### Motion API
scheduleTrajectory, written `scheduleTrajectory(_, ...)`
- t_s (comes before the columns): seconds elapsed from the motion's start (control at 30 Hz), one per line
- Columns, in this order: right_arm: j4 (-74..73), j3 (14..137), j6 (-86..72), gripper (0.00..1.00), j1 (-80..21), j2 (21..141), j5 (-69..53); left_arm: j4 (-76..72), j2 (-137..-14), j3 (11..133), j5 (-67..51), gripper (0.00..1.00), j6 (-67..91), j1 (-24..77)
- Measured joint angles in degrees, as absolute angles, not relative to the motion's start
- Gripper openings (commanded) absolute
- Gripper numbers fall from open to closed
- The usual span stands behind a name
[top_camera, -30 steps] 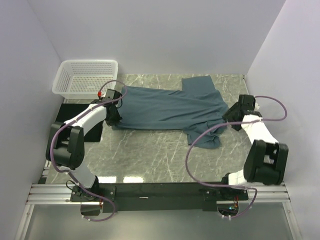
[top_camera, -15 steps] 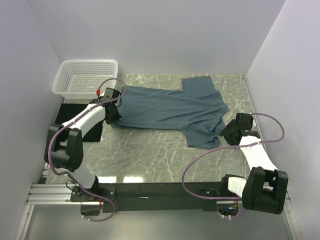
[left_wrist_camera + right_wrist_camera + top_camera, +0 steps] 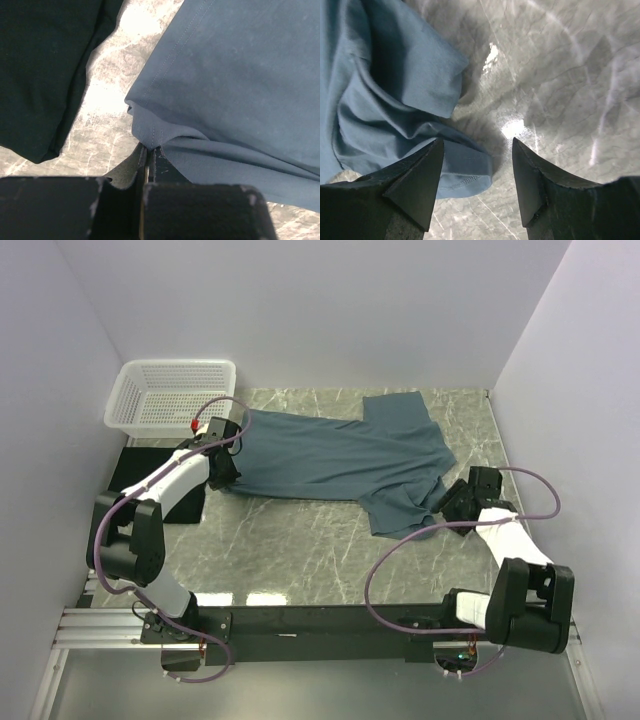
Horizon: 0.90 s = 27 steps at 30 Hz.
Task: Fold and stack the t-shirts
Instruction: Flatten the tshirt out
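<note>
Left wrist: soft slate-blue t-shirt (image 3: 240, 75) — hem puckered — on veined marble table (image 3: 100, 115).

Soft, even overhead light fills the top view, with pale glare patches on the tabletop (image 3: 262, 597) near the arms. In the left wrist view the black shirt (image 3: 40, 75) is a dim, detailless mass and the left hand (image 3: 149, 160) is clearly visible. Below the right hand (image 3: 477, 145), a bright glare spot lies beside the blue shirt (image 3: 395, 90) and its soft shadow.
</note>
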State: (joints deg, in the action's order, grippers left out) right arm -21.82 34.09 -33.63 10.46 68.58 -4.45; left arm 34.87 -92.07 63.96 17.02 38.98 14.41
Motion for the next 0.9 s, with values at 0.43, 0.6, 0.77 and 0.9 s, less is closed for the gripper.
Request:
scheduleTrajectory(0.43,-20.1,31.3,-34.6,0.58,10.5,71.3,-9.6,34.9,-92.1,64.0,17.8,0.01,38.6,14.4)
scheduleTrajectory(0.6,-19.8,30.4,-34.7,0.41,10.5,71.2,-9.8,34.9,-92.1,64.0,17.9,0.01,38.5,14.4)
scheduleTrajectory(0.77,-20.0,29.8,-34.7,0.12,10.5,70.5,-10.0,34.9,-92.1,64.0,17.9,0.01,38.5,14.4)
scheduleTrajectory(0.9,-22.9,29.9,-35.2,0.0,10.5,66.6,-8.6,35.0,-92.1,64.0,18.3,0.01,38.6,14.4)
